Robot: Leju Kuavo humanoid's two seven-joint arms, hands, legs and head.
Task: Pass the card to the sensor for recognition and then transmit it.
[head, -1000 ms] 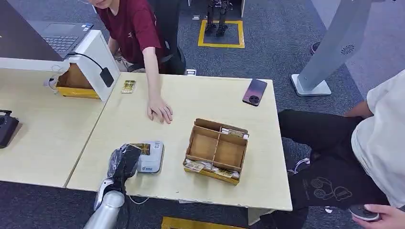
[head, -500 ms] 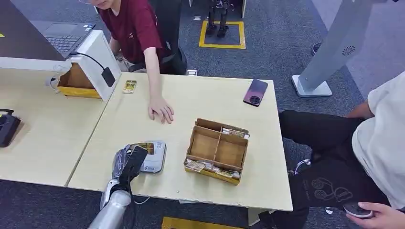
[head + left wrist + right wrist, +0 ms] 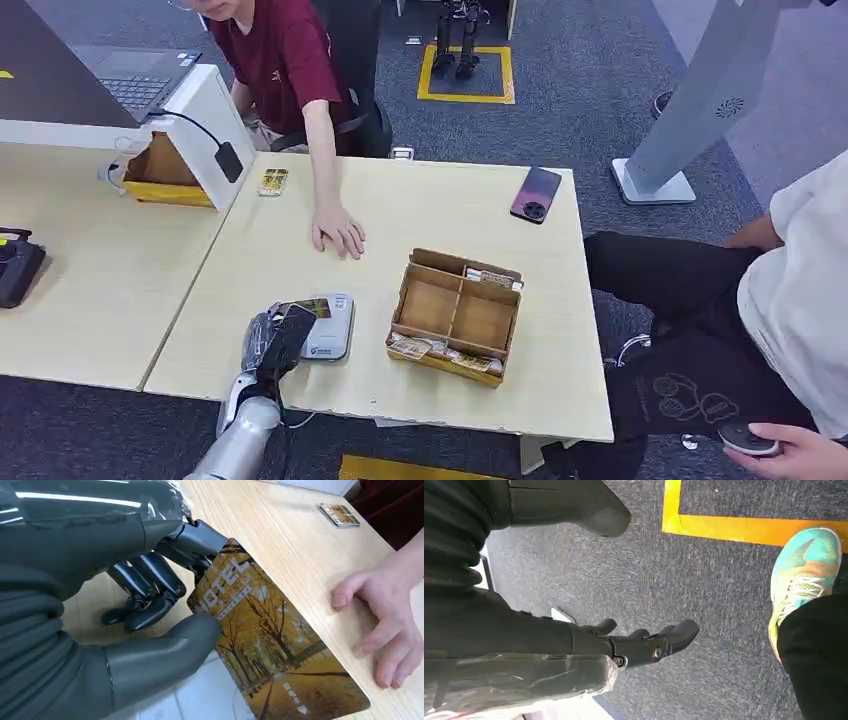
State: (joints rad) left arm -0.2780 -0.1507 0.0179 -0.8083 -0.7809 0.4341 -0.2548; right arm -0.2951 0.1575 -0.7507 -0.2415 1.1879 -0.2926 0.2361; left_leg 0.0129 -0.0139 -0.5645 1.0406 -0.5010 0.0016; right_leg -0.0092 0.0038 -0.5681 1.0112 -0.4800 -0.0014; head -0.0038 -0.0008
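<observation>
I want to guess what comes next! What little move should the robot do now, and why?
Probably hold the card flat over the sensor briefly. The left hand grips it just above the sensor, and the person's hand waits farther along the table.

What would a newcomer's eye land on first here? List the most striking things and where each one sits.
First, the robot's left hand at the table's near edge, holding a golden hotel card over the grey sensor. Beside it, toward the middle of the table, sits a wooden divided box with cards along its edges. Across the table a person's hand rests flat on the wood, and a dark phone lies near the far right corner.
</observation>
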